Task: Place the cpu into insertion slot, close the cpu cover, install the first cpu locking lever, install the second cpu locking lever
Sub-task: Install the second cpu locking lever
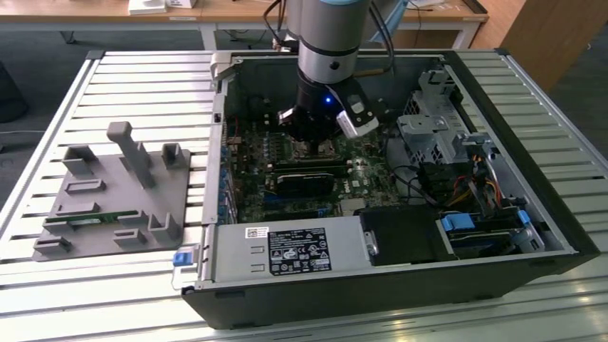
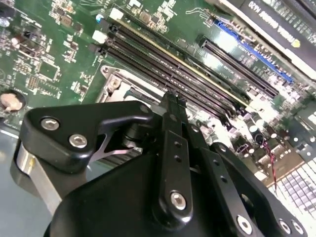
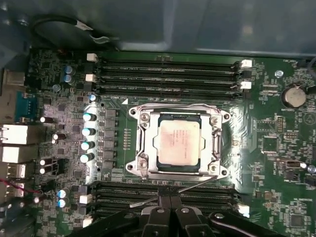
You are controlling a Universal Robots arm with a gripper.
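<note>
Chip: I see the cpu [image 3: 177, 143] already lying flat in the insertion slot [image 3: 139, 148] in the first wrist view, so I judge the first step done.
Cover: the cpu cover [image 3: 214, 140] lies down around the chip and looks closed.
Levers: one thin lever [image 3: 185, 188] stands loose beside the socket; I judge the locking is left to do.
Hand: my hand [image 3: 170, 199] hovers just beside the socket, its fingers pressed together and holding nothing I can see.
</note>
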